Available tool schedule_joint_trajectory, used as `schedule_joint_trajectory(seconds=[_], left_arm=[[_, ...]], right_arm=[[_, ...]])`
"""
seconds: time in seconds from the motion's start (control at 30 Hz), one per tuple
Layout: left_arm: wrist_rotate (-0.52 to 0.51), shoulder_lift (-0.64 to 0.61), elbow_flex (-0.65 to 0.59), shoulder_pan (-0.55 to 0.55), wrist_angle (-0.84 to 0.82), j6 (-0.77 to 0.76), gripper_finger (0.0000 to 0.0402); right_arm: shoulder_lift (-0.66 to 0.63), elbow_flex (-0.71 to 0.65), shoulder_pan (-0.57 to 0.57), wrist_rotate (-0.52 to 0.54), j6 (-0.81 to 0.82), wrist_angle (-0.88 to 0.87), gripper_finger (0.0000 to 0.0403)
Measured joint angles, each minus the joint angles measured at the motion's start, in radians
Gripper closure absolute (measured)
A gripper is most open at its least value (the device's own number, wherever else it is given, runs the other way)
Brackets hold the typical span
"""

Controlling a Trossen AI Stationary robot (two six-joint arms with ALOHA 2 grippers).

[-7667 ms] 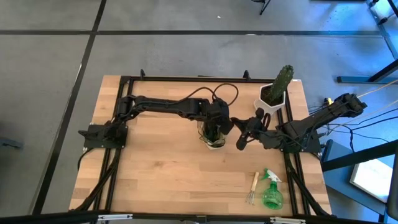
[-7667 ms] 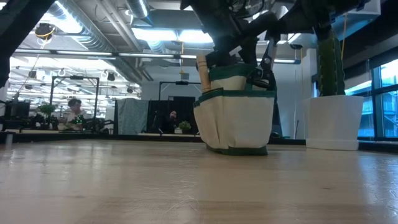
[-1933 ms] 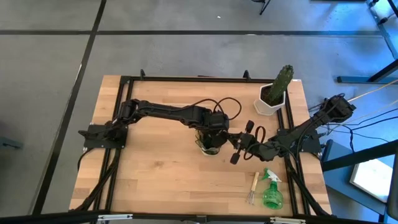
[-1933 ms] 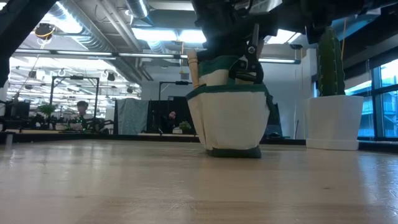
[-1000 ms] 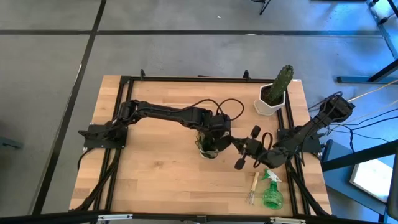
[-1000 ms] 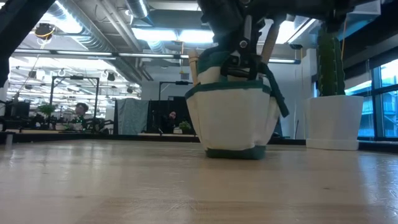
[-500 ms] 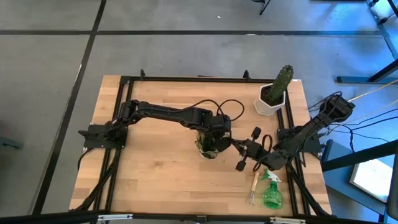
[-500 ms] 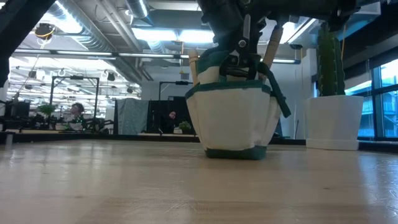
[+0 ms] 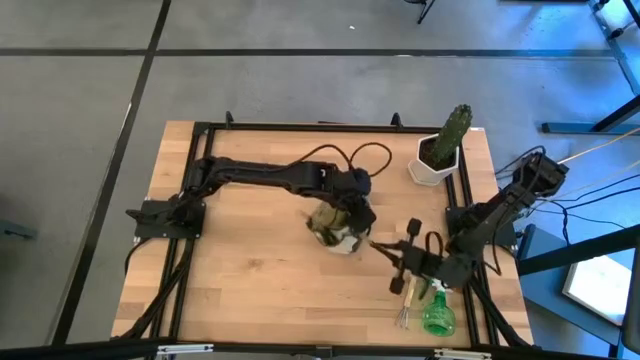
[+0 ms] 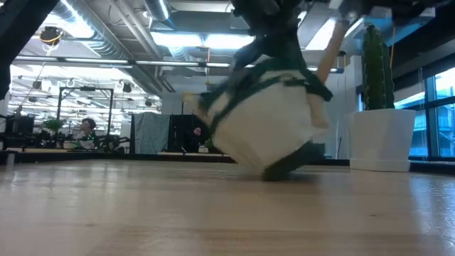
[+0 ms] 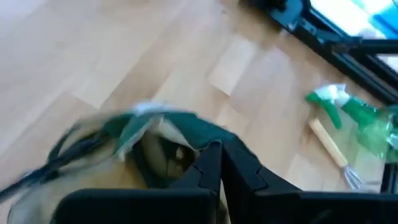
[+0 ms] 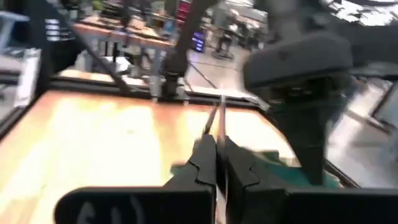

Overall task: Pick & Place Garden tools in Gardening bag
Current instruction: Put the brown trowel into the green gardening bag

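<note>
Currently, we are tipping the soft olive-and-beige fabric gardening bag (image 9: 336, 224), left gripper (image 9: 349, 213) pinching its limp rim; right gripper (image 9: 397, 283) pressed together.

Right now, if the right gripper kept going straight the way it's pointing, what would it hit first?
Probably the gardening bag. The right gripper, jaws shut, points toward the table's middle, where the bag stands tipped under the left gripper. Height is unclear from above, so it may pass over it.

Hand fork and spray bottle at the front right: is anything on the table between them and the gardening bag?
Only the right gripper and its arm lie between them. The hand fork and spray bottle otherwise face bare table up to the gardening bag, which is tipped over under the left gripper.
</note>
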Motion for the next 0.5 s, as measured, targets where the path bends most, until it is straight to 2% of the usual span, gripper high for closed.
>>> schedule_joint_trajectory(seconds=[0.3, 0.5], left_arm=[[0.012, -0.039, -0.001, -0.003, 0.026, 0.041, 0.0368], [0.011, -0.039, -0.003, -0.017, 0.020, 0.055, 0.0370]], right_arm=[[-0.001, 0.006, 0.022, 0.004, 0.013, -0.015, 0.0403], [-0.002, 0.007, 0.002, 0.000, 0.167, -0.164, 0.0403]])
